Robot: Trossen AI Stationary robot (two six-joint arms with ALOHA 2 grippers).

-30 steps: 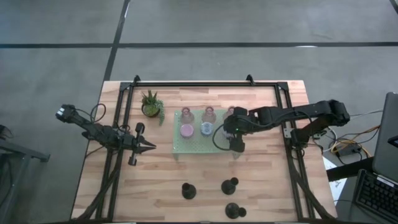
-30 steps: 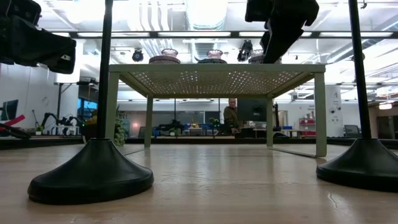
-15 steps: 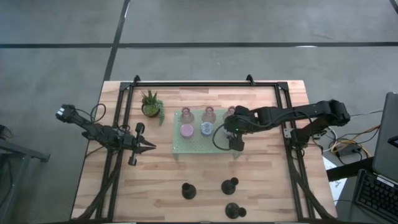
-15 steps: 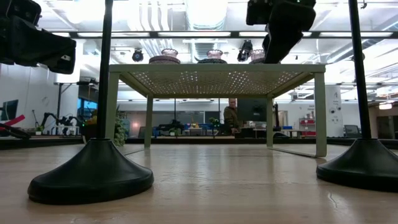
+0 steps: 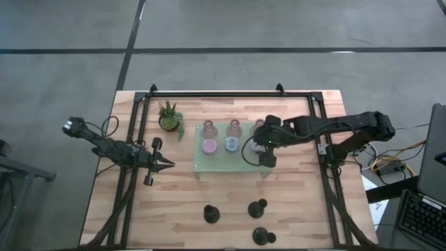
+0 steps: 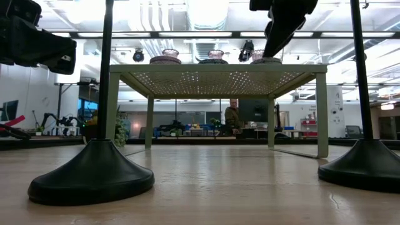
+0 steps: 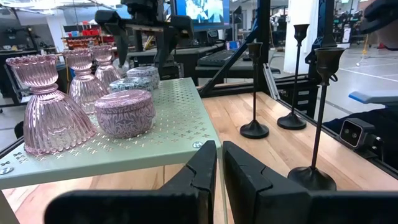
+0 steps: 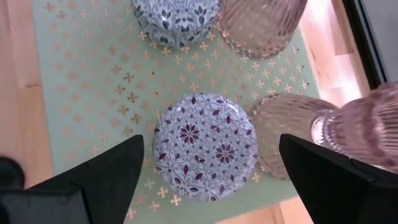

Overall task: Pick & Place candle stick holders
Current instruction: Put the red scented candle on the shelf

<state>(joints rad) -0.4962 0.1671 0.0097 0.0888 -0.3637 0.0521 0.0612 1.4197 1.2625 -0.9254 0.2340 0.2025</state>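
Observation:
The pale green perforated tray (image 5: pixel 221 162) carries three pinkish clear glass holders in its far row (image 5: pixel 233 127) and low round ones in its near row: pale pink (image 5: pixel 209 146), blue-grey (image 5: pixel 231 144) and lilac patterned (image 8: pixel 204 146). My right gripper (image 5: pixel 265 156) hangs open above the lilac holder, which rests on its base on the tray, with one finger (image 8: pixel 106 180) on each side and clear of it. Three black knobbed holders (image 5: pixel 258 207) stand on the table near its near edge. My left gripper (image 5: pixel 166 165) is shut and empty, left of the tray.
A small green potted plant (image 5: pixel 169 117) stands left of the tray's far corner. A black frame (image 5: pixel 216 93) runs round the table. Bare wood lies between the tray and the black holders.
My right gripper has risen a little from the tray's right end. The lilac holder stays where it was on the tray.

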